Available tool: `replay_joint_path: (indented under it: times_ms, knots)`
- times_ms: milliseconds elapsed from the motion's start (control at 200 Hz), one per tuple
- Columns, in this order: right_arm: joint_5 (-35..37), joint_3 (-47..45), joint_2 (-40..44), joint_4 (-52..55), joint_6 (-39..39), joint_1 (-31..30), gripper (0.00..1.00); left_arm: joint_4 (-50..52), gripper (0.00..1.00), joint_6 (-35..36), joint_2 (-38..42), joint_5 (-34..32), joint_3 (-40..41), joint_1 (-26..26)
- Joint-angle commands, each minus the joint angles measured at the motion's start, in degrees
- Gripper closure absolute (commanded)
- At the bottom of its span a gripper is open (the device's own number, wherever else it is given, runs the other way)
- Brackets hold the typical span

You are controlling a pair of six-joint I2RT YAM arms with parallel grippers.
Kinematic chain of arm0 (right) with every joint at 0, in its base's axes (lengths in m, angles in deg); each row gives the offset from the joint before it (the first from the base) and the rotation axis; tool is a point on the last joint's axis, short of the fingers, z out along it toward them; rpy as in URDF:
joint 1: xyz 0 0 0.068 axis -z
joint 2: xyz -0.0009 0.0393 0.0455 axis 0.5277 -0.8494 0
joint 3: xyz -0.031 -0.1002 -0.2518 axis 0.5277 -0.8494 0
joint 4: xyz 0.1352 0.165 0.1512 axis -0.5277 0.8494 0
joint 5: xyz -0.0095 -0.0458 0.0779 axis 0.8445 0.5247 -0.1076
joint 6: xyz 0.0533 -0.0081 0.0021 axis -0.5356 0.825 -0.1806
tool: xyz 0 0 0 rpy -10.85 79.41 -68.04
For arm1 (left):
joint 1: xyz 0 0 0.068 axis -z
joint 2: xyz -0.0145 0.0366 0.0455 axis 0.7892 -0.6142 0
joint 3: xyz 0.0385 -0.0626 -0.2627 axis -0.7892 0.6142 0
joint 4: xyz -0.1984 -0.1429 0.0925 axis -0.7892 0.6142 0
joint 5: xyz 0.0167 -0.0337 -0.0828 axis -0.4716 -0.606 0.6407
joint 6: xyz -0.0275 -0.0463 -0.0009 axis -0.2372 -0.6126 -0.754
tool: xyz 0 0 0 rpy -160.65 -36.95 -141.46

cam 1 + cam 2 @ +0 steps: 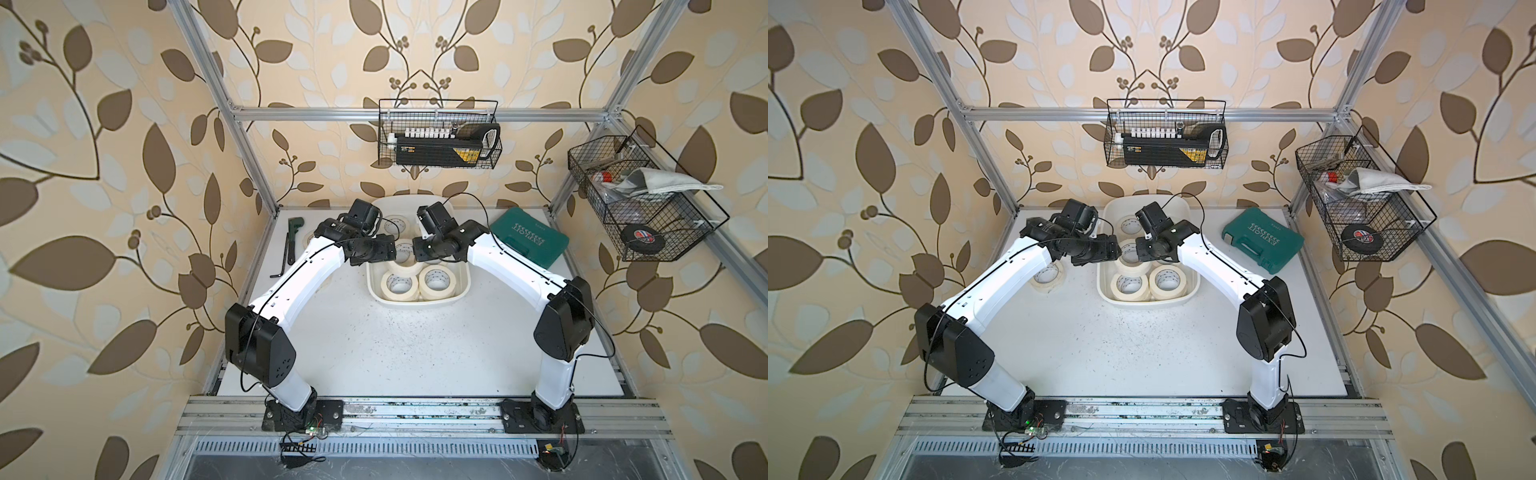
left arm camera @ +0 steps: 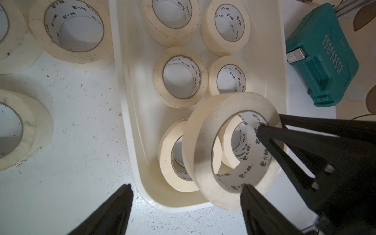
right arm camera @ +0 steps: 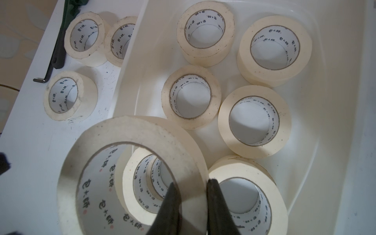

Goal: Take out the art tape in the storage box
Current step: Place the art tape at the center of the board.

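Note:
The storage box is a white tub in the middle of the table. Several cream art tape rolls lie flat inside it, also seen in the right wrist view. My right gripper is shut on the wall of one roll, one finger inside the core and one outside. This held roll hangs tilted above the box's near end, and in both top views it shows between the two wrists. My left gripper stands open beside it, one fingertip at the roll's rim.
Three tape rolls lie on the table left of the box, beside a hex key and a green wrench. A teal tool case sits right of the box. Black wire baskets hang on the frame.

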Motion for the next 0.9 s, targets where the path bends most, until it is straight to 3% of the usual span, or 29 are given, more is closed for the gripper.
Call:
replay_joint_path:
  times_ms: [0, 190, 325, 480, 895]
  knots:
    - [-0.01, -0.80, 3.05, -0.80, -1.79, -0.65, 0.93, 1.00, 0.16, 0.65, -1.86, -1.54, -3.20, 0.97]
    - [0.63, -1.98, 4.24, -0.80, -1.98, -1.25, 0.93, 2.77, 0.31, 1.18, -6.01, -1.89, -6.13, 1.86]
    - [0.38, -2.64, 5.03, -0.45, -1.96, -1.31, 0.92, 3.95, 0.54, 1.18, -7.81, -1.40, -7.52, 1.91]
    - [-0.02, -3.82, 5.89, -0.43, -2.07, -1.36, 0.81, 3.08, 0.79, 0.19, -7.72, -0.46, -7.00, 1.86]
    - [-6.94, -5.03, 10.74, -1.85, -3.36, -0.64, 0.44, 3.69, 0.93, -0.03, -6.49, -1.79, -7.33, 1.88]
